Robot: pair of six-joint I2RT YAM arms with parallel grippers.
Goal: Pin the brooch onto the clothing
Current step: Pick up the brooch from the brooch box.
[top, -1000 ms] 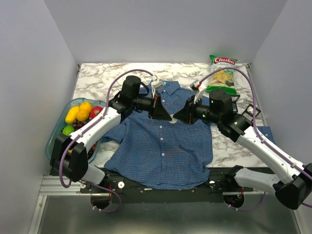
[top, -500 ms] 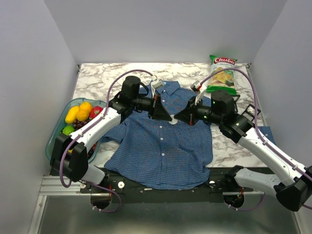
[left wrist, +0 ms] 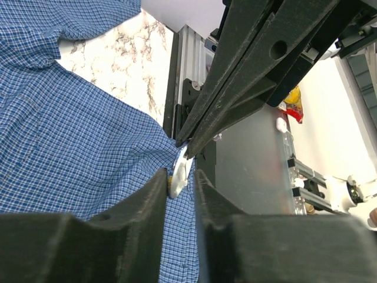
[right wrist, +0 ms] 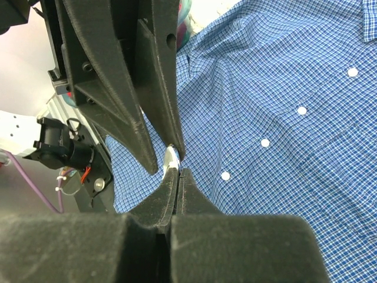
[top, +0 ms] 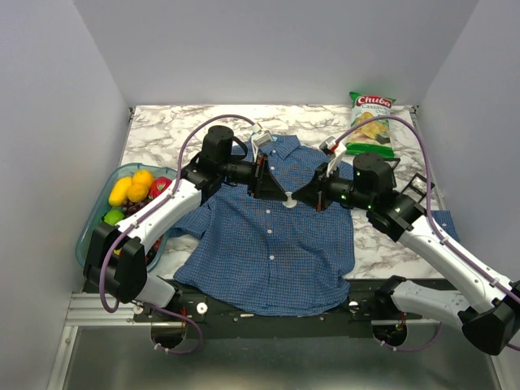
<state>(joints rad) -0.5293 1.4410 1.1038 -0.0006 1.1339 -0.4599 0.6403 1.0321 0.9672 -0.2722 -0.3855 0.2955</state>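
**Grippers meet tip to tip at the brooch, mid-shirt**

The shirt (top: 268, 252) lies spread face up on the table (top: 162, 134), collar to the far side, hem at the near edge. Both arms reach in over its chest, and their tips meet just below the collar, right on the button line.

There is the brooch (top: 289, 203), a small white disc up above the cloth exactly where the two meet. The left gripper (top: 278, 195) comes at it from the left with its jaws parted. In the left wrist view the brooch (left wrist: 179, 171) stands edge-on in the gap between the fingers (left wrist: 147, 206), and blue check cloth (left wrist: 70, 147) runs away on the left. It sits loosely inside those jaws, not pinched.

The right gripper (top: 301, 195) comes in from the right, clenched tight, its fingers pressed flat together with no gap. In its own view the closed tip (right wrist: 175, 172) touches the near edge of the brooch (right wrist: 171, 156). Whether it nips that edge I cannot tell. The left fingers (right wrist: 159, 88) straddle the disc from the side.

Off to the side, a tub of fruit (top: 89, 236) is by the left sleeve, and a chip bag (top: 370, 122) lies at the far right.
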